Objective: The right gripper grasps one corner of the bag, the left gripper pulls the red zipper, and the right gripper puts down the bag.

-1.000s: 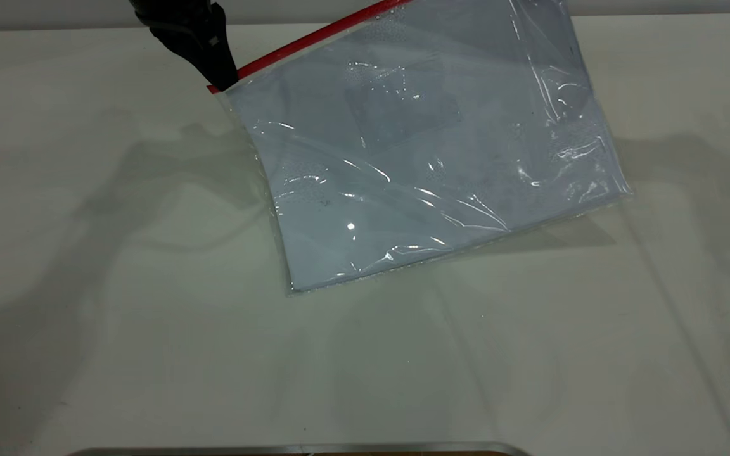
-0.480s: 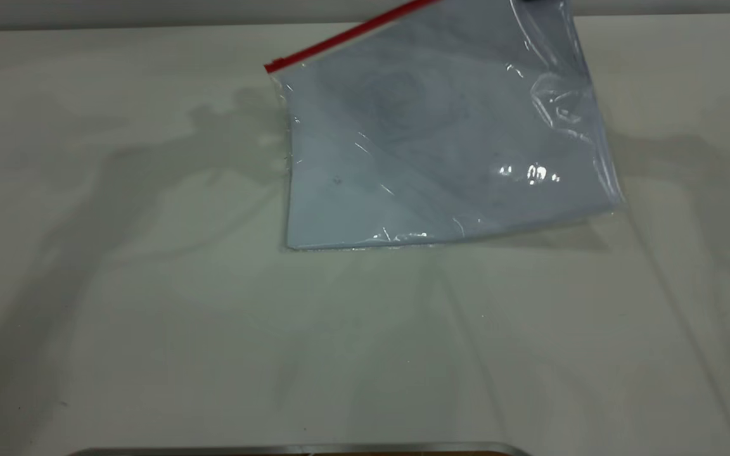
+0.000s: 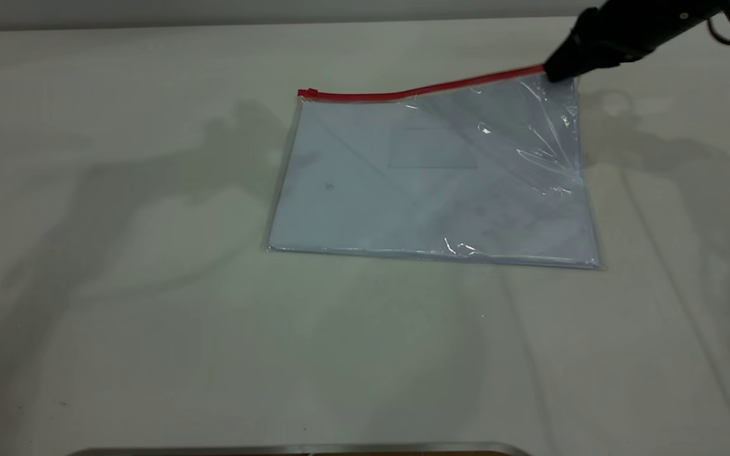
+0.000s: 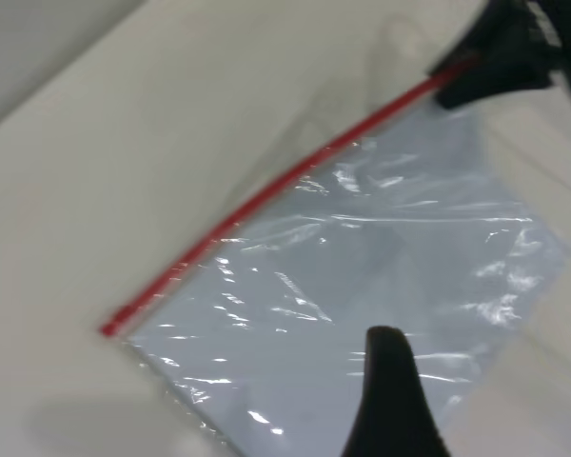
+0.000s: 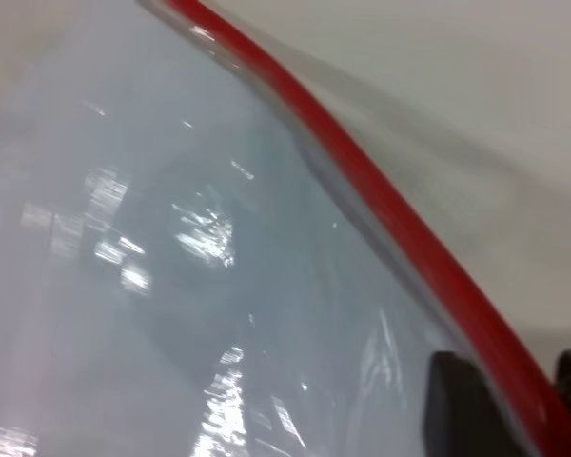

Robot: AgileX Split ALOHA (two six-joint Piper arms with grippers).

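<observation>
While the bag now lies nearly flat, only one corner is off the table.
Bag (image 3: 428, 183): on the table (image 3: 149, 316) near its middle, far right corner lifted; half a second ago it hung tilted with just its lower edge down.
Red zipper (image 3: 416, 92): along the far edge, rising toward the right; its slider tab (image 3: 307, 94) sits at the left end.
Right end effector (image 3: 560, 68): opening to let go of the bag's far right corner at the zipper end; it has come down into the exterior view.
Left end effector (image 4: 390, 400): gone from the exterior view since a second ago; one dark finger shows above the bag, whether spread or pressed together I cannot tell.
</observation>
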